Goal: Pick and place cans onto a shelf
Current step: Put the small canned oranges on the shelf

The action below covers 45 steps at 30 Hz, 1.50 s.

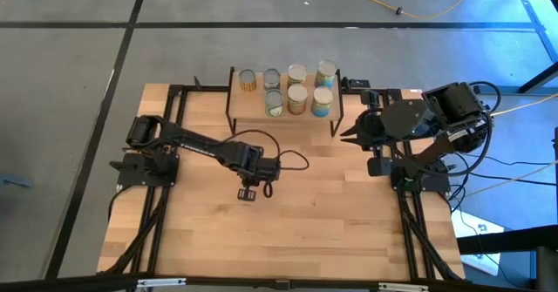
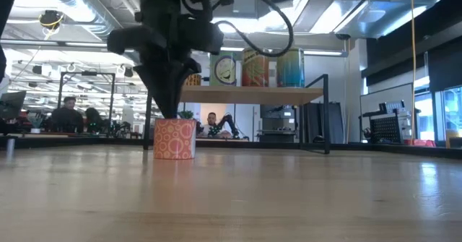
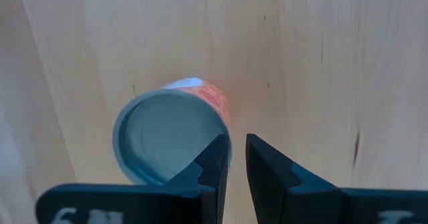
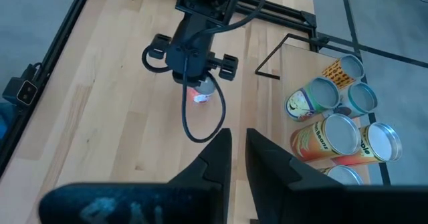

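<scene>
Orange-red can [image 3: 175, 136] upright beside, not between, the left end effector's [image 3: 238, 158] nearly pressed-together fingers.

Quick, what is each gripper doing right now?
Left gripper: shut, empty, just above the orange can.
Right gripper: shut, empty, waiting by the shelf.

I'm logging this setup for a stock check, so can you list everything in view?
shelf: one, light wood top on black wire legs, at the far edge of the table.
cans on the shelf: seven, silver tops, mixed labels, in two rows.
can on the table: one, orange-red pattern, upright, left of centre.
table: one, light wood.
cable: one, yellow, on the floor beyond the table.
people: at least two, in the room behind.
left hand: one, dark, over the can on the table, fingers close together and not around it.
right hand: one, dark, waiting beside the shelf's right end.
</scene>
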Available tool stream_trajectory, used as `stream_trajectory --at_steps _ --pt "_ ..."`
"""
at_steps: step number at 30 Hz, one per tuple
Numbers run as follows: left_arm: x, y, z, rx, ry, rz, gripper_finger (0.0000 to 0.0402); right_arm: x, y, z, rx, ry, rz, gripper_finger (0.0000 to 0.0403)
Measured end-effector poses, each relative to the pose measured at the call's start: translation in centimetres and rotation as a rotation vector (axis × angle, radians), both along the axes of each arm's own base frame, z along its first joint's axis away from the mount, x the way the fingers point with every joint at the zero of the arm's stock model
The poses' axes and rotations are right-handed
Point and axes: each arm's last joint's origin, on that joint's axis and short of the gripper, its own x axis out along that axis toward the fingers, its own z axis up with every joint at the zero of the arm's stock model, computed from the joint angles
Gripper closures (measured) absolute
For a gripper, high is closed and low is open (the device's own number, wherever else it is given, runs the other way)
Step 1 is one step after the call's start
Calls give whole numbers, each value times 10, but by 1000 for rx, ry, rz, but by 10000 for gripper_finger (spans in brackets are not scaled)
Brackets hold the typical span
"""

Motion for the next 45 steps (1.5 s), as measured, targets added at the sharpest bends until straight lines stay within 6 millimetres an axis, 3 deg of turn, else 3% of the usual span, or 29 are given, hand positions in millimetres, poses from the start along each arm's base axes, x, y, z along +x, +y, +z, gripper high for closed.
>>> stream_trajectory --at_steps 17,22,27,32,40,45 --pt "-11 2 -23 34 7 6 355 0 0 0 3 0 -4 355" --pt "-11 1 -24 -60 19 30 392 0 0 0 4 0 -4 355" --pt "-11 0 -21 -115 20 61 397 0 0 0 22 -3 -21 355" --pt "-8 -1 4 -129 -33 51 399 0 0 0 22 -3 -21 355" --pt "-22 4 88 -26 -115 32 400 0 0 0 22 -3 -21 355" --pt "-35 20 142 77 -168 89 401 0 0 0 21 -2 -20 355"
